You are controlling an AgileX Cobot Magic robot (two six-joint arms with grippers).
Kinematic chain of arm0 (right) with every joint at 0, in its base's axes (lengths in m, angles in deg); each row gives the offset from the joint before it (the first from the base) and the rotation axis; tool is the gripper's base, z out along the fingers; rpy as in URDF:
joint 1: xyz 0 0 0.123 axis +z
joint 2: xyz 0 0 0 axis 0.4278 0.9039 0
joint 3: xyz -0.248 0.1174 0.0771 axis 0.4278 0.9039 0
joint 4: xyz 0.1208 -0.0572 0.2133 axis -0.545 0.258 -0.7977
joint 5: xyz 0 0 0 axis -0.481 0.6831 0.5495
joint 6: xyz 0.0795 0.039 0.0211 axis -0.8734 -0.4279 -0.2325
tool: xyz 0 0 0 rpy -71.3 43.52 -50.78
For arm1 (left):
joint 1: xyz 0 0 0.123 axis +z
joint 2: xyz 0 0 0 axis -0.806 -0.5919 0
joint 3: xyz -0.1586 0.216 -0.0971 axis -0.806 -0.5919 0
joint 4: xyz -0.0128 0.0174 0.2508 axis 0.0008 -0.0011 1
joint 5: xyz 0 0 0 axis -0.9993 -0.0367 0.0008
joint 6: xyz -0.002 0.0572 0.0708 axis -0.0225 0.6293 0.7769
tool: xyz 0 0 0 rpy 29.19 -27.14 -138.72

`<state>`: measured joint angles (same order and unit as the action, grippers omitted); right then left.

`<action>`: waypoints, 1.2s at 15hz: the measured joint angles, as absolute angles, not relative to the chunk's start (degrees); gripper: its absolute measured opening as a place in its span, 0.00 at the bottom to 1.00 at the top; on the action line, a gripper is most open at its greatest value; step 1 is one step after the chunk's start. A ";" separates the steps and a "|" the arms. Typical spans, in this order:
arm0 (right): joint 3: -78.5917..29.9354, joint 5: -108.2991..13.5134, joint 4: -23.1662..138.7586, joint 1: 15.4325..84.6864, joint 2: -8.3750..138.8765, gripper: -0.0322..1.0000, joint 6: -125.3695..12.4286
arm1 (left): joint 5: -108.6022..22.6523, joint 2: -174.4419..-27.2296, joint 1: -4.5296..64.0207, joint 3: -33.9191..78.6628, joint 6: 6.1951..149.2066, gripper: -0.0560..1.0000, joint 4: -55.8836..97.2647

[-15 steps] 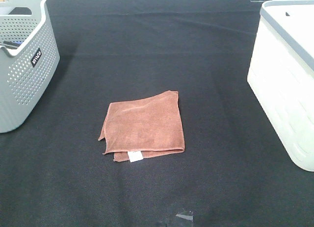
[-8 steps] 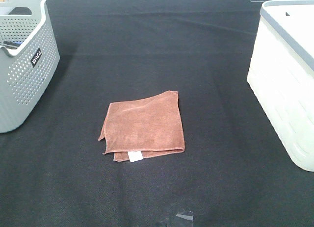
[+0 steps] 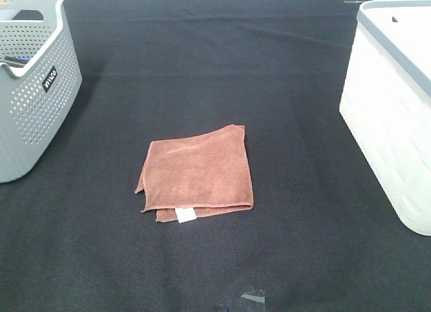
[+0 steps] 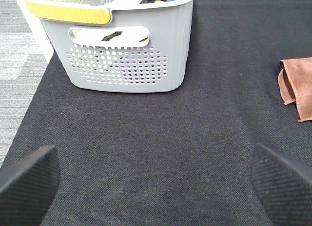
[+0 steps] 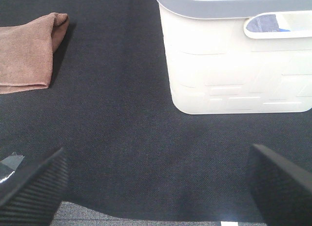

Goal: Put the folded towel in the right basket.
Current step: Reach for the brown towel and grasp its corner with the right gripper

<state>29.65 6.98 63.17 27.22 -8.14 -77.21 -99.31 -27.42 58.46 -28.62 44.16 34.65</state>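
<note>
From the high camera, the folded brown towel (image 3: 196,175) lies flat on the black tablecloth (image 3: 283,63) near the middle. It is well apart from the white basket (image 3: 394,116) at the right and from the grey perforated basket (image 3: 34,89) at the far left. A small white label (image 3: 185,215) shows at its near edge, and neither arm appears in this view. In the left wrist view the left gripper (image 4: 156,187) has its fingers spread wide with nothing between them, the grey basket ahead and only a corner of the towel showing. In the right wrist view the right gripper (image 5: 156,187) is likewise spread and empty, with the white basket close ahead and the towel lying left of it. The towel looks light, soft and limp, so it will probably sag and may unfold if pinched by one layer. A pinch through all layers at its right-hand edge, nearest the right arm, seems the safest hold.
</note>
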 joint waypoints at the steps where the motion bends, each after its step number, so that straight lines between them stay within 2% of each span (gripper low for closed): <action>1: 29.65 6.98 63.17 27.22 -8.14 0.95 -77.21 | -99.31 -27.42 58.46 -28.62 44.16 0.99 34.65; 18: 28.22 7.15 65.35 27.22 -6.83 0.95 -74.92 | -99.31 -27.42 58.46 -28.62 44.16 0.99 34.65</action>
<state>28.22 7.15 65.35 27.22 -6.83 -74.92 -99.31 -27.42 58.46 -28.62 44.16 34.65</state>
